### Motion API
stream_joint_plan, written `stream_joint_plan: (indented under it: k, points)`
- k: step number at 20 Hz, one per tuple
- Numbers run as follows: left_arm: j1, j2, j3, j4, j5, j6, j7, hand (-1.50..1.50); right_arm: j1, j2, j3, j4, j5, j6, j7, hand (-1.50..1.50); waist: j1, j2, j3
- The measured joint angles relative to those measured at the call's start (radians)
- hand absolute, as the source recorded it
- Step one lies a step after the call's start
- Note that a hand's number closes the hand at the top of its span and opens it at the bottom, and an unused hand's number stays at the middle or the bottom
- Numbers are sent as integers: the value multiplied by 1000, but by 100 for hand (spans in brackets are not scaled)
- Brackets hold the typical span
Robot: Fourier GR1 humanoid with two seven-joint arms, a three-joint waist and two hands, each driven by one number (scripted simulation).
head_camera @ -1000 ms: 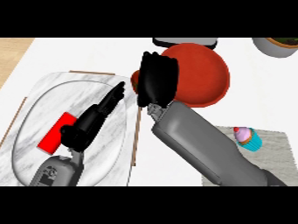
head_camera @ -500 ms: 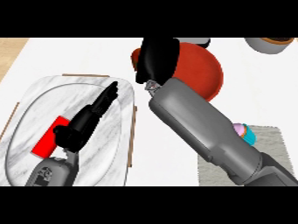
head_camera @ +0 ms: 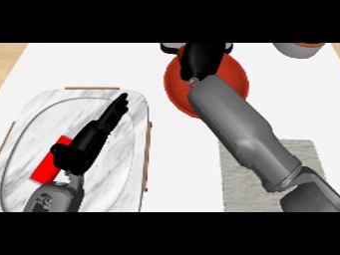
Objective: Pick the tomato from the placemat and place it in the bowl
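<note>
Tomato is hidden, presumably inside the right hand [head_camera: 200, 59], though I cannot tell its fingers; that hand hovers at the red bowl's [head_camera: 235, 79] twelve-o'clock rim, farther away than the straight-fingered left hand [head_camera: 91, 139]

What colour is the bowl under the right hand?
Red, in the head view: the bowl beneath the right hand.

tray [head_camera: 40, 107] left, bowl [head_camera: 235, 79] right, placemat [head_camera: 305, 154] near right
</note>
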Motion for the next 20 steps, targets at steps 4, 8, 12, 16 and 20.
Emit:
stream_joint_plan:
  k: [4,8,12,16,20]
  points:
    - [19,-5,-7,-18,-3,-1,-5,0,9,-5,-94,88,-91,18,-54,150,1,2,1]
    - [17,0,-1,-23,-4,-5,-6,0,31,-6,-208,133,-217,28,-143,-150,4,6,1]
    - [-2,-10,6,8,-7,-4,-12,0,28,-17,-284,173,-295,19,-299,-150,2,6,1]
    - [-4,-10,11,13,-11,-6,-18,0,14,-34,-334,209,-322,-63,-404,-150,5,7,1]
    - [16,-23,-3,-7,-27,7,-10,0,22,-54,-383,203,-346,-176,-460,-150,0,3,1]
